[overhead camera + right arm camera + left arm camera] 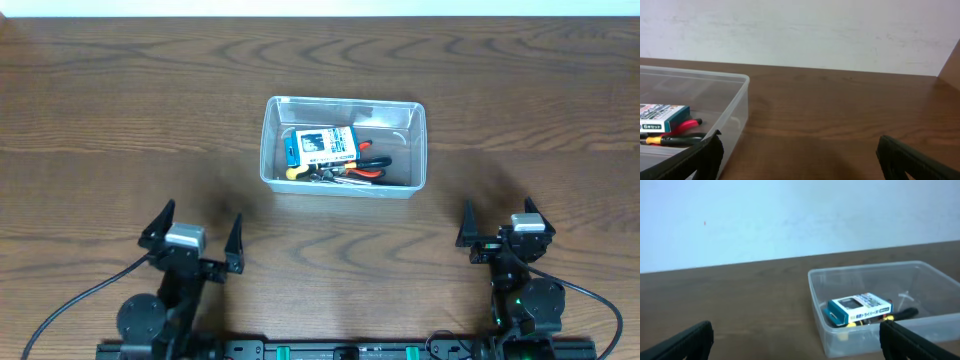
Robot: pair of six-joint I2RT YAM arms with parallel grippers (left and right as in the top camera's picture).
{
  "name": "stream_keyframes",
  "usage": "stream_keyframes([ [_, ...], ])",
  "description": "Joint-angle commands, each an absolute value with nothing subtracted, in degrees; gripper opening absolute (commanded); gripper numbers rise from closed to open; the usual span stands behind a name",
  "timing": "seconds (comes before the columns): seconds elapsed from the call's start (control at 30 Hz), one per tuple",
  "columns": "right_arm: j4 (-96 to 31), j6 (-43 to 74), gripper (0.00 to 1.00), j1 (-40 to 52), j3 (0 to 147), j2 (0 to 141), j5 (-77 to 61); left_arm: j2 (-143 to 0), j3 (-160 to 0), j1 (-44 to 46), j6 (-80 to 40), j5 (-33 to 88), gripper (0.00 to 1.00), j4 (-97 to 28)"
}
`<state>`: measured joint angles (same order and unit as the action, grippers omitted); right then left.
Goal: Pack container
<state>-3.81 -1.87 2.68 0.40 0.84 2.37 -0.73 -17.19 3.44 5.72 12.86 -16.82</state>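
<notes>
Wood-grain brown worktop (100, 120) fills the overhead view. Both arms sit at its near edge.

The clear plastic container (416, 150) stands ahead of both end effectors and between them. It is forward and to the right of the left end effector (203, 213), and forward and to the left of the right end effector (498, 210). It is well apart from each. In the left wrist view the tub's near wall shows just past the right-hand finger. In the right wrist view only its right end shows, beyond the left-hand finger.

Each end effector has its two fingers spread as wide as they go and has hold of nothing. Only bare wood lies between the fingers.

A blue and white cardboard box (322, 147) lies flat inside the tub, towards its left half. Red-handled pliers (372, 168) lie beside the box on the side nearer the arms. A yellow-handled tool (293, 172), probably a screwdriver, lies by the tub's near left corner. Some dark metal pieces between these two are too small to make out.

No loose item shows on the worktop outside the tub, and no lid is in view. So I judge the packing to be at or near its end, with the right arm still and the left arm moving. If anything is left to do, it would probably call for a forward reach towards the tub, coming down from above its rim so as not to shove the light plastic across the wood.
</notes>
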Motion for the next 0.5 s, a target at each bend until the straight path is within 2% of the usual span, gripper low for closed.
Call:
stream_keyframes([
  [0.0,-4.03,-0.89,0.99,3.18,0.32,0.34,3.22,-0.10,-12.05,4.89,7.92,13.93,0.98,-12.25],
  [0.13,-4.03,-0.89,0.99,3.20,0.32,0.34,3.20,-0.10,-6.59,6.22,7.90,14.00,0.98,-7.09],
  [0.47,-4.03,-0.89,0.99,3.18,0.32,0.34,3.20,-0.10,-1.34,6.87,8.49,13.47,0.98,-5.39],
])
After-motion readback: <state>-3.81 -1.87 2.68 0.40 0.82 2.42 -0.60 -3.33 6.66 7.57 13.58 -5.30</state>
